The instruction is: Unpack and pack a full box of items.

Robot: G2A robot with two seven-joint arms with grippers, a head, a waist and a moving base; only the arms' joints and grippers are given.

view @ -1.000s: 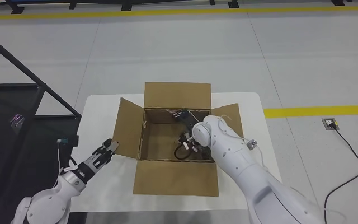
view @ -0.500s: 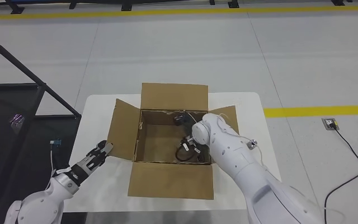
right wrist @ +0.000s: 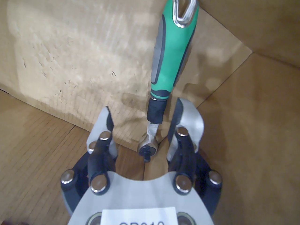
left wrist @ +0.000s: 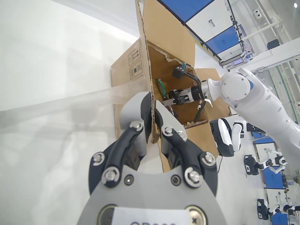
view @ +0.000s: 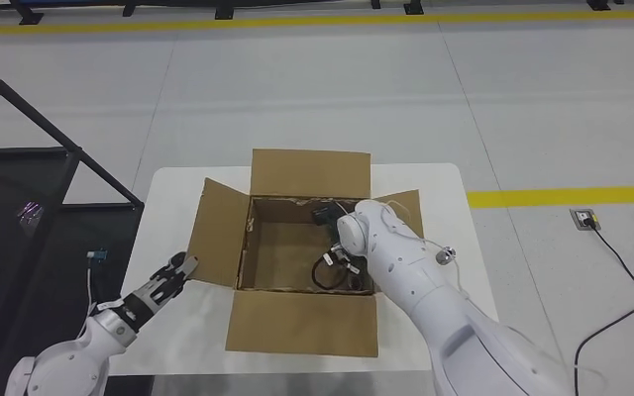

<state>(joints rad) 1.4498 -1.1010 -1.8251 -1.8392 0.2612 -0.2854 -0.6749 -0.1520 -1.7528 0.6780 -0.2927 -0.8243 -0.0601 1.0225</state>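
The left arm lies low past the near left corner of the desk (view: 178, 198), forearm stretched out toward the box (view: 310, 170). The left claw (view: 183, 265) (left wrist: 152, 101) is pinched tight on the cardboard edge of the left flap (view: 220, 233), gripping it near the flap's outer corner. The flap runs straight ahead of the claw. The box sits on the desk beyond this claw with all four flaps spread open.

The right arm bends over the box's right side and reaches down inside, wrist angled toward the box floor. The right claw (view: 332, 265) (right wrist: 143, 110) is spread wide and holds nothing. A wrench (right wrist: 172, 47) with a green handle lies on the box floor. Its metal head sits between the claw's two fingers, with a gap on each side. The handle points straight away from the claw toward a side wall of the box.
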